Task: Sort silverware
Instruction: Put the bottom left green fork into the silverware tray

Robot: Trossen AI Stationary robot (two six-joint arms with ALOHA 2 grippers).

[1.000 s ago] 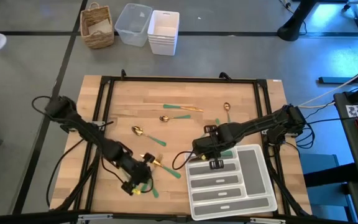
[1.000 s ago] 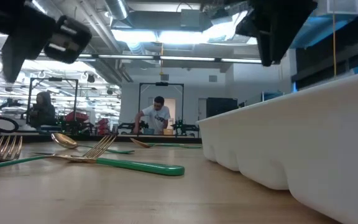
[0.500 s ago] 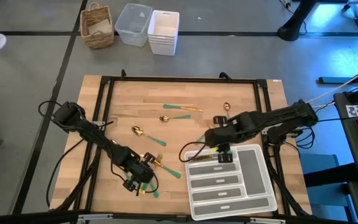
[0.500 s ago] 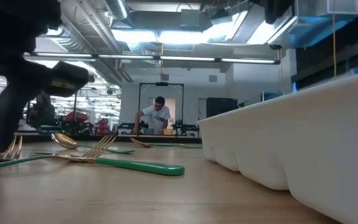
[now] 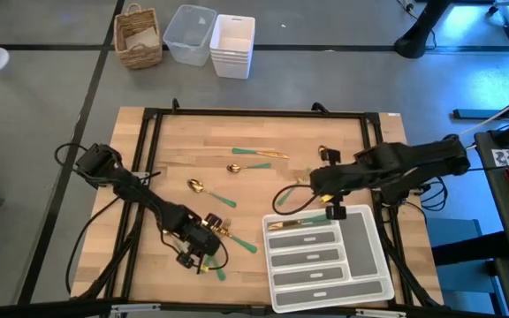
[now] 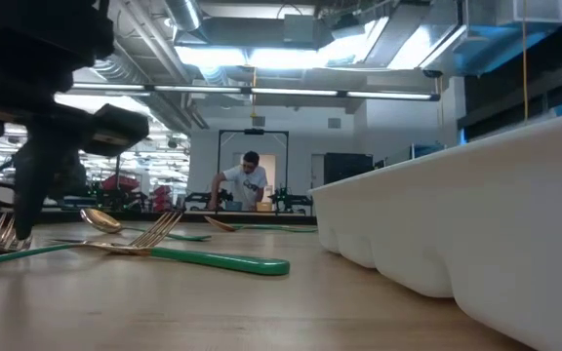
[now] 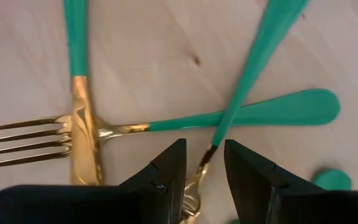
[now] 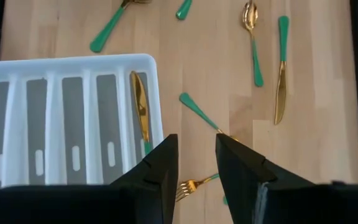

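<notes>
Silverware with gold heads and green handles lies scattered on the wooden table. A crossed cluster lies near the left, with two forks showing in the low view. My left gripper is down on this cluster and open. In its wrist view its fingers stand on either side of the gold neck of one piece. My right gripper hovers open and empty over the white tray's far edge. One gold knife lies in the tray's end compartment.
More pieces lie farther off: a knife, spoons. A wicker basket, a clear tub and white bins stand beyond the far edge. A black frame rims the table. A person is in the room behind.
My left gripper has come down onto the near-left cluster of forks. My right gripper has risen from the tray's far-left corner and moved toward the table's right and far edges, passing out of the low view.
</notes>
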